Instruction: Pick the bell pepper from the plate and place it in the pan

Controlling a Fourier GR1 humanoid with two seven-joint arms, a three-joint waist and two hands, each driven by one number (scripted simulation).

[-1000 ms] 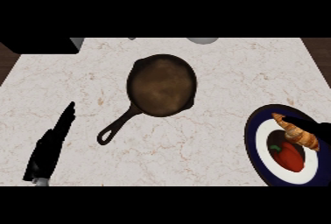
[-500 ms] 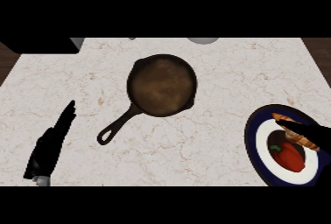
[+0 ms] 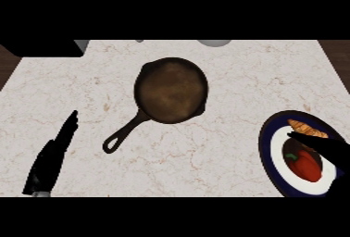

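Sitting on the round white plate with a dark blue rim [image 3: 265,147], at the lower right of the frame, is the shiny red bell pepper [image 3: 308,166] with its little green stem. The black right hand [image 3: 328,149] comes in from the right edge and hangs just over the top part of the bell pepper. Its fingers look straight and close together, not curled round anything. A golden-brown pastry [image 3: 309,130] lies on the same plate, just above the bell pepper and right by the fingertips. The round dark brown iron pan [image 3: 171,90] with a long handle sits in the upper middle of the frame, well apart from the plate, with nothing in it, on the pale marble counter [image 3: 226,139]. The black left hand [image 3: 51,159] rests at the lower left, fingers straight and together, holding nothing. I think the step now is grabbing the bell pepper. To do it well, the right hand should get over the fat middle of the bell pepper, away from the pastry. Then the thumb goes on one side, the fingers on the other, and they close round it. It looks smooth and round, so it may roll or slip. Grab the middle, not the stem. Lift straight up so the plate and pastry do not get bumped.
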